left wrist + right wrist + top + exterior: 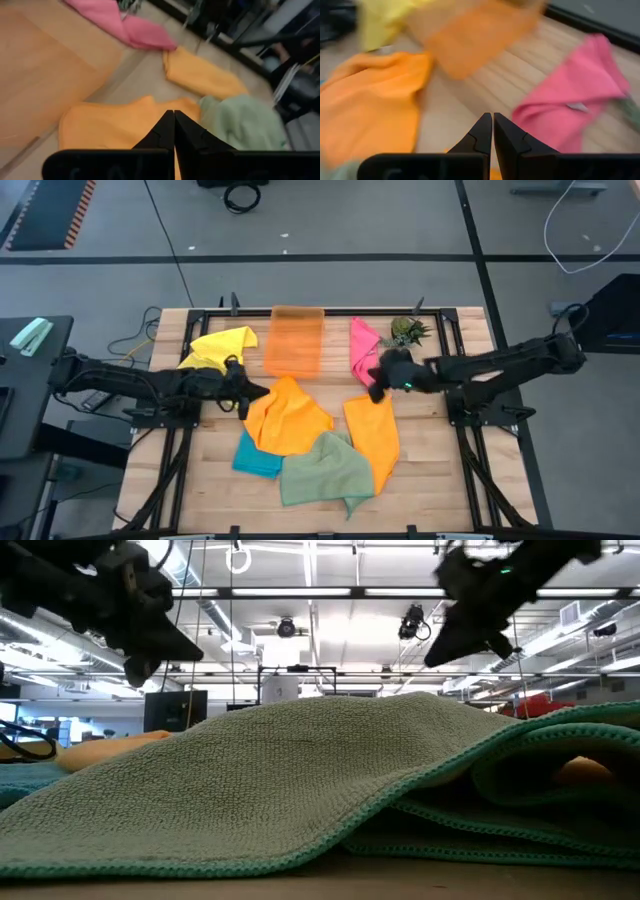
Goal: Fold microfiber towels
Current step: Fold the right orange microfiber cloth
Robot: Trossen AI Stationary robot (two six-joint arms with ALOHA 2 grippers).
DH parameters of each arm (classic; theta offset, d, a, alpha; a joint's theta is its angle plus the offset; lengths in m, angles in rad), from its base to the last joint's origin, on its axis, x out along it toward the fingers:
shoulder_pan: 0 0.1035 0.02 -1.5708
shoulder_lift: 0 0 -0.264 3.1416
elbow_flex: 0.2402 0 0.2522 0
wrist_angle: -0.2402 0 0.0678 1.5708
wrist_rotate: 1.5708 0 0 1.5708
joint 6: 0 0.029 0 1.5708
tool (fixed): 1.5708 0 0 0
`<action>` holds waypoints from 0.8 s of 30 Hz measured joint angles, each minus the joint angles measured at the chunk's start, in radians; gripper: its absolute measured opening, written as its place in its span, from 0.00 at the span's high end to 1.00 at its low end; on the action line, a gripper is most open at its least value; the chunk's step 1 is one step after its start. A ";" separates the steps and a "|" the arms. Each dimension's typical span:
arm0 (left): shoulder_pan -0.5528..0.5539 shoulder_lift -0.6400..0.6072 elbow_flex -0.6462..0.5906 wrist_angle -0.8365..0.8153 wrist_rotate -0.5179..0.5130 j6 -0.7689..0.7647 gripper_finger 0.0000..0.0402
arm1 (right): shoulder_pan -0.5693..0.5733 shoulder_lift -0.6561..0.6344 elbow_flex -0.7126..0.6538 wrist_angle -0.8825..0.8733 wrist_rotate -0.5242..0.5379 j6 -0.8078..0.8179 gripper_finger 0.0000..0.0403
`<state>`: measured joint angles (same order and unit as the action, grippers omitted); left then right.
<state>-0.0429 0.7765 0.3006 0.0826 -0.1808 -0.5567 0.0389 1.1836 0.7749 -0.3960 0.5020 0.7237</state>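
Orange towels lie below both shut pincers, left (150,655), right (455,640).

A grey floor (400,220) crossed by dark cables (240,195) was seen around the wooden tabletop (420,480); ceiling strip lights (330,592) were lit.

On the pale wood bench (420,480), plain cloths without pattern: a yellow towel (222,346), two orange towels (285,418) and (374,435), a pink towel (362,345), a sage green towel (325,470) edged in darker green stitching — and a teal towel (256,457). The tray (294,340) is translucent orange; the plant (405,330) — green.
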 joint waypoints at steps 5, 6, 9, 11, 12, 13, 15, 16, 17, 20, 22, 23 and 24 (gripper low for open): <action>0.000 0.124 0.052 0.001 0.008 0.076 0.99 | -0.107 0.179 0.136 -0.170 -0.150 0.074 0.90; 0.000 0.144 0.062 0.003 0.018 0.091 0.99 | -0.119 0.211 0.147 -0.177 -0.188 0.075 0.88; 0.000 0.201 0.086 0.004 0.054 0.106 0.98 | -0.129 0.287 0.160 -0.173 -0.269 0.069 0.82; 0.000 0.236 0.093 0.001 0.069 0.104 0.96 | -0.121 0.322 0.163 -0.172 -0.290 0.073 0.77; -0.001 0.254 0.095 0.003 0.075 0.099 0.96 | -0.114 0.334 0.163 -0.179 -0.294 0.080 0.74; -0.001 0.269 0.095 0.002 0.085 0.098 0.96 | -0.104 0.345 0.163 -0.185 -0.303 0.089 0.72; -0.001 0.297 0.095 0.002 0.118 0.098 0.97 | -0.072 0.355 0.163 -0.185 -0.343 0.093 0.68; -0.001 0.312 0.095 0.003 0.135 0.098 0.97 | -0.046 0.357 0.163 -0.181 -0.358 0.095 0.66; -0.001 0.326 0.096 0.003 0.145 0.098 0.97 | -0.019 0.358 0.163 -0.178 -0.366 0.106 0.65; -0.001 0.375 0.096 0.014 0.160 0.098 0.98 | 0.063 0.358 0.147 -0.175 -0.372 0.177 0.63; -0.003 0.412 0.096 0.014 0.160 0.098 0.98 | 0.112 0.358 0.118 -0.171 -0.369 0.247 0.63; -0.008 0.433 0.096 0.021 0.159 0.098 0.98 | 0.134 0.358 0.099 -0.164 -0.368 0.284 0.62; -0.014 0.453 0.096 0.022 0.159 0.099 0.97 | 0.156 0.359 0.081 -0.155 -0.368 0.323 0.62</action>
<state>-0.0566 1.2294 0.3962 0.1047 -0.0214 -0.4581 0.1950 1.5424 0.8561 -0.5508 0.1345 1.0471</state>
